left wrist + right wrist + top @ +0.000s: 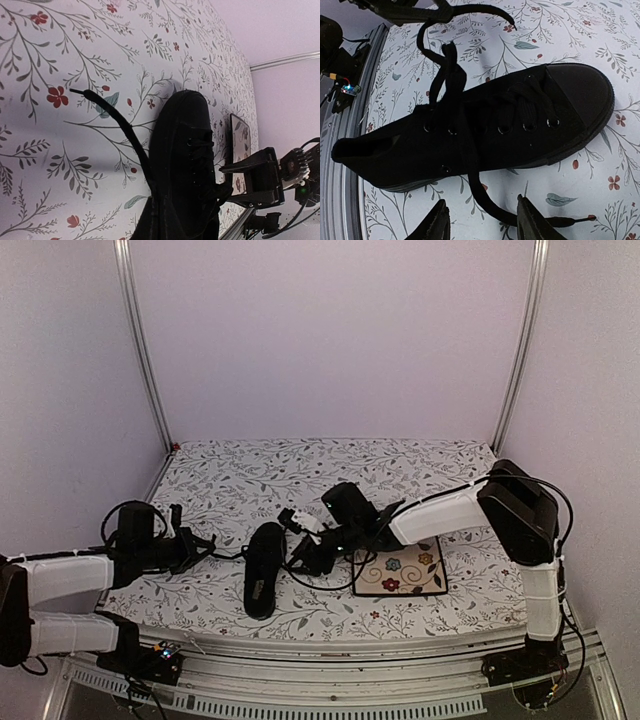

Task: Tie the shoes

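- Spreading underneath, floral cloth [230, 475] bears the shoe [264, 568] near the front edge.
- Plate [405, 575] sits just right, partly behind the right arm [440, 515].
- Right gripper [481, 212] straddles a lace [469, 167], fingers apart.
- Left gripper [198, 545]: grip cannot be told.

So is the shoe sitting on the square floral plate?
No, the shoe lies on the table cover, clear of the plate beside it.

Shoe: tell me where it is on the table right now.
In the top view the shoe lies left of centre near the front edge of the table, toe pointing away from the arms; the floral plate sits to its right.
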